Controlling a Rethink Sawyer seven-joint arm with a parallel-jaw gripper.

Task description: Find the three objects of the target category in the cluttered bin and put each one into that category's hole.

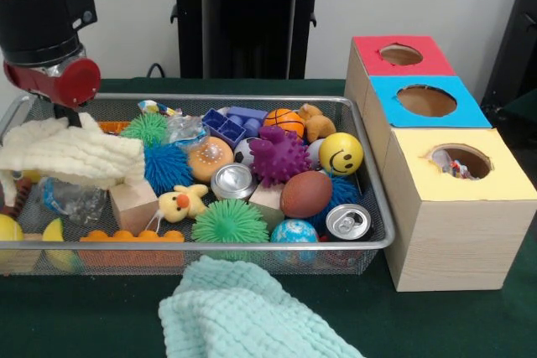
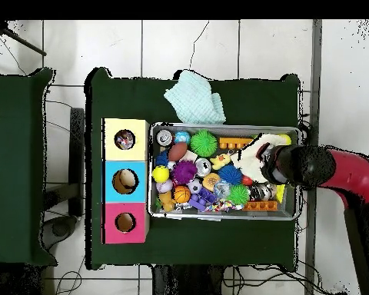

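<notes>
Claw over bin's end, cream cloth hanging from it.

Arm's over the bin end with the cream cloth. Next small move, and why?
Probably carry the lifted cream cloth further away from the boxes. The gripper is holding that cloth at the bin end farthest from the yellow box. The cloth hangs from the gripper above a wooden block and other items, so moving it away would uncover them.
</notes>
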